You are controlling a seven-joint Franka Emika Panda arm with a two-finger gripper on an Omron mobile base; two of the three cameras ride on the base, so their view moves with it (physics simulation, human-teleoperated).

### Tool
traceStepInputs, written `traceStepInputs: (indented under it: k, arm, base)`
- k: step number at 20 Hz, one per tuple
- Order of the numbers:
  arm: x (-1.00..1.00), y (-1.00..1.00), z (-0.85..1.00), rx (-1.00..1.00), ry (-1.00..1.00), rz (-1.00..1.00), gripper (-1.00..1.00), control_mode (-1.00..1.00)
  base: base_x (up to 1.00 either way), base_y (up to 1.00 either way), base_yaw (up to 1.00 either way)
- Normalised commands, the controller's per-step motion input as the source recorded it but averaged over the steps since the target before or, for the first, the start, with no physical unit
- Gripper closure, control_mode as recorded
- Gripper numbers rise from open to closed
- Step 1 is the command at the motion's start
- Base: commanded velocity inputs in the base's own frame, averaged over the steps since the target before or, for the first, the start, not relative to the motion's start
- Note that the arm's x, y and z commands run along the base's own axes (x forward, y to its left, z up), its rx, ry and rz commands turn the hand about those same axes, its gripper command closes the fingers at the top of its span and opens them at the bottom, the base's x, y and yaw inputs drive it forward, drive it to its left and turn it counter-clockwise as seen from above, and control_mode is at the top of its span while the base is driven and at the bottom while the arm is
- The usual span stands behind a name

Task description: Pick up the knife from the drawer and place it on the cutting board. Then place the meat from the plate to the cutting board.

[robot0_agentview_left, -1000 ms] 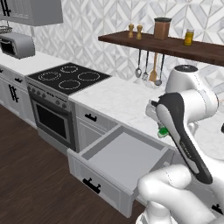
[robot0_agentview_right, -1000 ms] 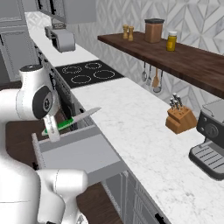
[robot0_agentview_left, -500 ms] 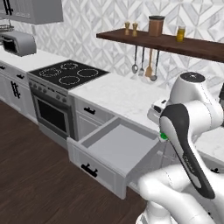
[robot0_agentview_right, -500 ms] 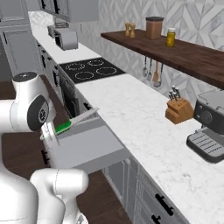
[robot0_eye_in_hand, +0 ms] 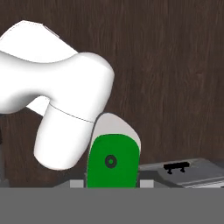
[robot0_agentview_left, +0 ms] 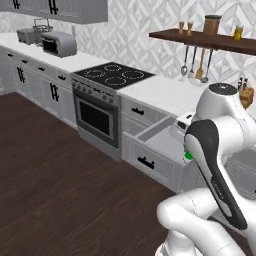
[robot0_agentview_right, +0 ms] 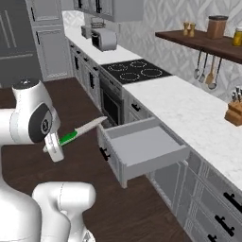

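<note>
right base view: knife (robot0_agentview_right: 78, 133) held up in the air beside the arm, over the dark floor (robot0_agentview_right: 137, 208), well left of the open drawer (robot0_agentview_right: 142, 151) and clear of it. green handle at the gripper (robot0_agentview_right: 57, 144), pale blade pointing up and toward the drawer front. the gripper itself is mostly behind the white wrist here; its fingers cannot be made out.

hand view: green handle of the knife (robot0_eye_in_hand: 113, 162) seen end-on, large, with the pale butt end behind it. the two fingers press on either side of the handle at the bottom of the view, so the gripper (robot0_eye_in_hand: 112, 183) is clamped on the knife. drawer (robot0_eye_in_hand: 183, 171) front with its black bar handle shows at lower right, below dark wood floor.

left base view: just a speck of green from the knife (robot0_agentview_left: 188, 156) peeks out beside the forearm; blade hidden. drawer (robot0_agentview_left: 150, 135) stands pulled out under the counter (robot0_agentview_left: 165, 92), right of the stove (robot0_agentview_left: 112, 75). knife block (robot0_agentview_left: 245, 95) at the far right on the counter, also seen in the right base view (robot0_agentview_right: 234, 112). shelf (robot0_agentview_left: 210, 40) with jars and hanging utensils above.

drawer interior looks bare grey in the right base view.
</note>
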Motion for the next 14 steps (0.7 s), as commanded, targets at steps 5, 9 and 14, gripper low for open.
traceStepInputs:
  k: [5, 9, 14]
  arm:
    - [0.0, 0.0, 0.0, 0.0, 0.0, 0.0, 1.0, 1.0]
    - [0.0, 0.0, 0.0, 0.0, 0.0, 0.0, 1.0, 1.0]
    - [0.0, 0.0, 0.0, 0.0, 0.0, 0.0, 1.0, 1.0]
  base:
    - [0.0, 0.98, 0.47]
    - [0.01, 0.7, 0.67]
    - [0.23, 0.48, 0.69]
